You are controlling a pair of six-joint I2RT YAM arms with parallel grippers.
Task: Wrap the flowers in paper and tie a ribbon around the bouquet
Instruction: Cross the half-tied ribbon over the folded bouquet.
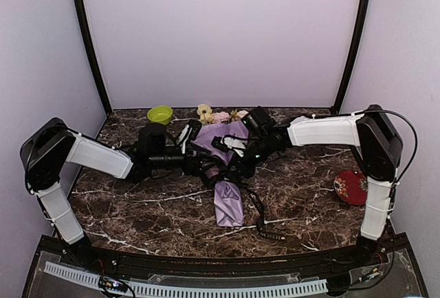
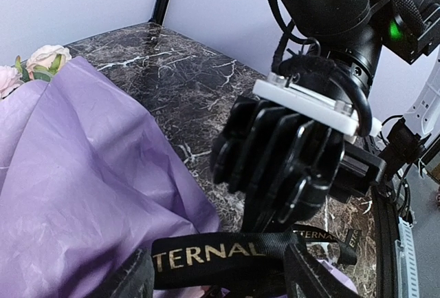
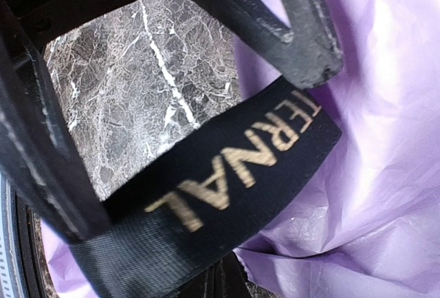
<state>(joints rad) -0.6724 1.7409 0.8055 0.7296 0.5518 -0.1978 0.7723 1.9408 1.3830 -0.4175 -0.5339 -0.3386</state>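
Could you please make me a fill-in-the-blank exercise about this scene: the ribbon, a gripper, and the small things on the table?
1. The right gripper is shut on the black ____.
2. The letters printed on it are ____ in colour.
3. In the top view, the small bowl to the left of the flowers is ____.
4. The red dish lies near the ____ arm.

Missing words: ribbon; gold; green; right.
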